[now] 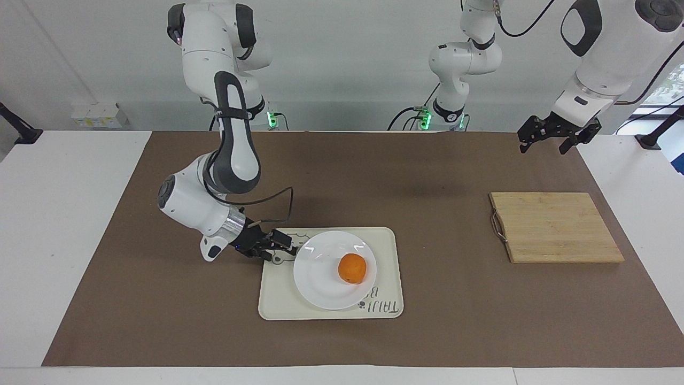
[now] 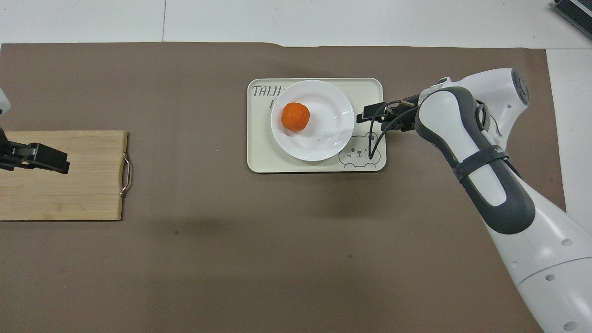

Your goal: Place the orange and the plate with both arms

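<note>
The white plate [image 1: 320, 283] lies on the cream tray [image 1: 278, 307] with the orange [image 1: 352, 268] on it. My right gripper [image 1: 284, 243] is open and empty, a little above the tray's bear-drawing corner, just clear of the plate's rim on the side toward the right arm's end of the table. In the overhead view the right gripper [image 2: 366, 114] sits beside the plate [image 2: 319, 138], and the orange [image 2: 295, 116] is on the half of the plate away from the gripper. My left gripper [image 1: 549, 140] is open, held high over the wooden cutting board, and waits.
A wooden cutting board [image 1: 556, 227] with a metal handle [image 1: 497, 224] lies toward the left arm's end of the table. The tray [image 2: 259, 159] sits mid-table on brown paper. The left gripper [image 2: 55, 159] overlaps the board [image 2: 83, 194] in the overhead view.
</note>
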Available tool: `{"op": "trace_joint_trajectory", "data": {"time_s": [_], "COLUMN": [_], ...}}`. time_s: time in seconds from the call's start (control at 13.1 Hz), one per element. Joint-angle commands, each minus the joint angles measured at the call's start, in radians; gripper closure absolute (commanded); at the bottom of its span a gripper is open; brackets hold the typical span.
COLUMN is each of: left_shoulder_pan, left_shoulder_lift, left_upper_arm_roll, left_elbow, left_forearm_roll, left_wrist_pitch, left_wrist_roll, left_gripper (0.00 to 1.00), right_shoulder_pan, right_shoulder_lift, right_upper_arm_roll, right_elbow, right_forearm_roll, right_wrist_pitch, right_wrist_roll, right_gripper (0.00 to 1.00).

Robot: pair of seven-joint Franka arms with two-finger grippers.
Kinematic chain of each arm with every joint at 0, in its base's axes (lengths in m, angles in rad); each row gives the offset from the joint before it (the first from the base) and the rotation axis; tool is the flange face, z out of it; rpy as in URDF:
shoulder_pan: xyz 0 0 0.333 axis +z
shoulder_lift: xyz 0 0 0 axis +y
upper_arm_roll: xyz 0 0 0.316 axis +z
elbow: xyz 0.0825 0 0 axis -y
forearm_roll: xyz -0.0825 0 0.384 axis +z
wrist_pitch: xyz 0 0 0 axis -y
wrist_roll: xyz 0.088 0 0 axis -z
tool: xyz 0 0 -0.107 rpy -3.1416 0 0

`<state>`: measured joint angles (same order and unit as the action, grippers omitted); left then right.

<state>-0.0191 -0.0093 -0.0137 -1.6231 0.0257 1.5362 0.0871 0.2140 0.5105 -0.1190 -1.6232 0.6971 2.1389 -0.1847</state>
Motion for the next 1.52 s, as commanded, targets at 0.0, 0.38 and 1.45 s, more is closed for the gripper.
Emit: {"op": "trace_joint_trajectory", "data": {"time_s": [0.0, 0.38, 1.45], "left_shoulder_pan": [0.004, 0.005, 0.005], "left_shoulder_lift": [0.005, 0.005, 0.005], "left_upper_arm_roll": [-0.003, -0.003, -0.003], "left_elbow": [0.014, 0.014, 0.014], "left_forearm_roll": [0.017, 0.017, 0.017], "left_wrist_pitch": [-0.005, -0.005, -0.005], "left_wrist_roll": [0.014, 0.014, 0.014], "left_gripper": [0.0, 0.0, 0.0], "right_shoulder_pan": [0.005, -0.034, -0.085], "right_shoulder_lift": [-0.07, -0.199, -0.501], "right_upper_arm_roll": [0.002, 0.002, -0.045], "right_elbow": [-0.004, -0.007, -0.003], "right_forearm_roll": [-0.214, -0.493, -0.665], "right_wrist_pitch": [0.003, -0.101, -0.476], "right_wrist_roll": [0.138, 0.205, 0.202], "right_gripper": [0.0, 0.0, 0.0]}}
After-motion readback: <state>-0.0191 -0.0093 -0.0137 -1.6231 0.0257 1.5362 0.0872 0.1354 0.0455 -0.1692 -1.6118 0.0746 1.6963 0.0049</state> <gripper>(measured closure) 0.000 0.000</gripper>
